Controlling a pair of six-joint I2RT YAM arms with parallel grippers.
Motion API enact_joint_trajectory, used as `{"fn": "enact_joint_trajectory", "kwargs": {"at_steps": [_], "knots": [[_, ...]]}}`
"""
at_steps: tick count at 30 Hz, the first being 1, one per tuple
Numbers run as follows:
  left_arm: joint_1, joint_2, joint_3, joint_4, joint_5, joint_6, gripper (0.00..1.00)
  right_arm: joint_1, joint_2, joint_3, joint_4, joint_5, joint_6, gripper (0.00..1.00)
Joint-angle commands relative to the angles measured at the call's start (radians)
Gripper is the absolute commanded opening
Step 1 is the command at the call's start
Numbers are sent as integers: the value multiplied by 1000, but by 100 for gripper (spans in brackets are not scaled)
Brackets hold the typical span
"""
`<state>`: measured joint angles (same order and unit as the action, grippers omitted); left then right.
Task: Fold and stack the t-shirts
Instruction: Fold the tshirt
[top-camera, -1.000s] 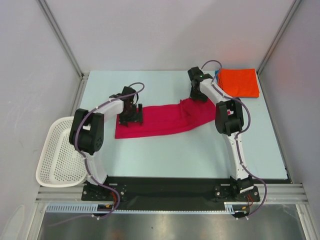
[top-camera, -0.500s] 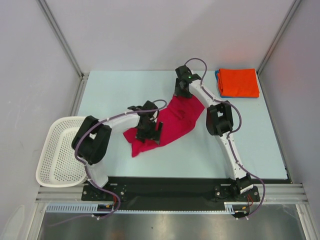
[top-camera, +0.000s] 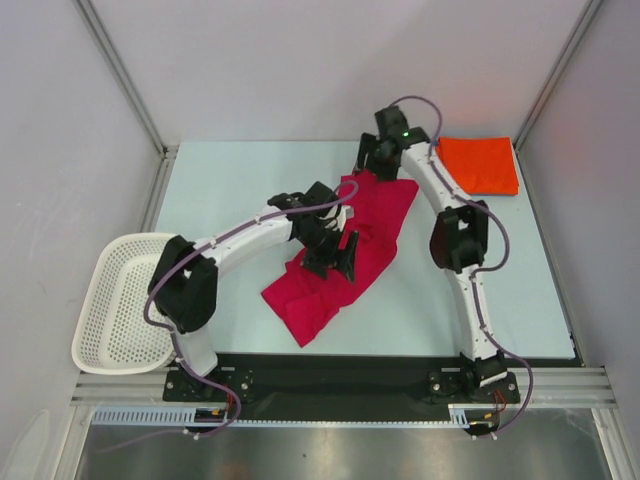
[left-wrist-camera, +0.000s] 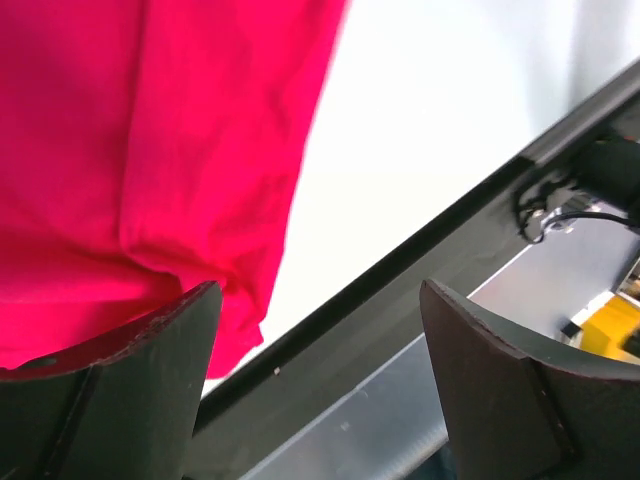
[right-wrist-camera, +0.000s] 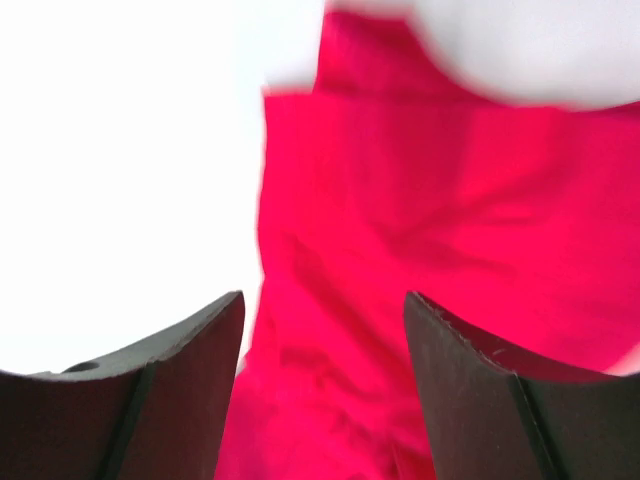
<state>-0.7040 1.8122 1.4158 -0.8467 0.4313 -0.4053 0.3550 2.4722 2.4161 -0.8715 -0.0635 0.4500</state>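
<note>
The crimson t-shirt (top-camera: 312, 305) is lying rumpled mid-table (top-camera: 230, 200), stretching from about 7 o'clock up toward 1 o'clock. It looks half-gathered rather than squarely folded.

The left gripper (top-camera: 340, 262) is hovering over the shirt's middle with its jaws spread wide. In its wrist view nothing is sitting between the fingers (left-wrist-camera: 150, 340), and the cloth is only showing behind and beside one of them.

The right gripper (top-camera: 372, 165) is hanging at the shirt's far, 1 o'clock end. Its fingers (right-wrist-camera: 170, 350) are well apart too, with red cloth passing beneath them and nothing pinched.

I'd guess both have just let go and lifted off the cloth, though the fold needs straightening.

The orange t-shirt (top-camera: 485, 165) is resting folded at the 2 o'clock corner, likely as the stack's base. The white basket (top-camera: 120, 242) is sitting off at 8 o'clock.
</note>
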Motion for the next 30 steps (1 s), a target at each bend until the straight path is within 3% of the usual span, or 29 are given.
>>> {"fn": "enact_joint_trajectory", "kwargs": {"at_steps": [1,5,9,13,18,21,27,30], "knots": [[1,-89,72,46,-2,74,86,-88,-209,6,-64,-84,13,72],[1,-19,158,95,-57,97,84,-177,-381,-92,-179,-49,-2,71],[5,120,358,170,-71,91,75,-280,-618,-372,-235,-27,-71,68],[17,316,628,176,-74,62,58,-347,-858,-809,-189,-93,-73,62],[35,554,925,210,-91,33,22,-292,-1081,-1081,-110,-134,-28,61],[51,631,922,306,-71,8,3,-251,-1160,-1152,-106,-101,-30,61],[51,711,882,419,-101,36,0,-248,-1249,-1236,-109,-78,-40,61],[51,779,945,396,-149,46,0,-243,-1274,-1276,-100,-70,-28,61]]}}
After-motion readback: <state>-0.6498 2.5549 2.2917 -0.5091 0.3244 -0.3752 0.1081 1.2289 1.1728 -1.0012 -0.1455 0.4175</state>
